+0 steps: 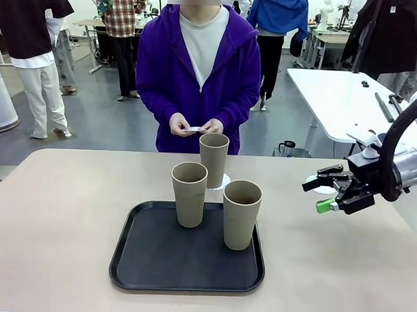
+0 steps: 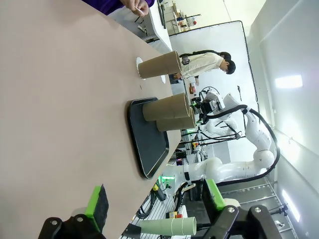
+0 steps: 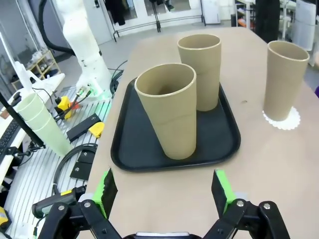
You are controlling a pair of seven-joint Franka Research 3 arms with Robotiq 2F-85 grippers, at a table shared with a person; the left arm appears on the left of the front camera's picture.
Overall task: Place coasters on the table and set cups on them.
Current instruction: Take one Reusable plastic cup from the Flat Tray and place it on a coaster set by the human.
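Tray (image 1: 150,263) holding two cups (image 1: 188,194) (image 1: 241,214), third (image 1: 213,159) on coaster (image 3: 288,122), hands (image 1: 181,125) possibly holding another

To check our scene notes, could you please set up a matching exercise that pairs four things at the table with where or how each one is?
Things:
1. far cup
2. front right cup
3. robot's right hand
4. loose doily

Places or states:
A. held by the person
B. standing on the black tray
C. standing on a white doily on the table
D. open, above the table to the right of the tray

Pairs: 1-C, 2-B, 3-D, 4-A
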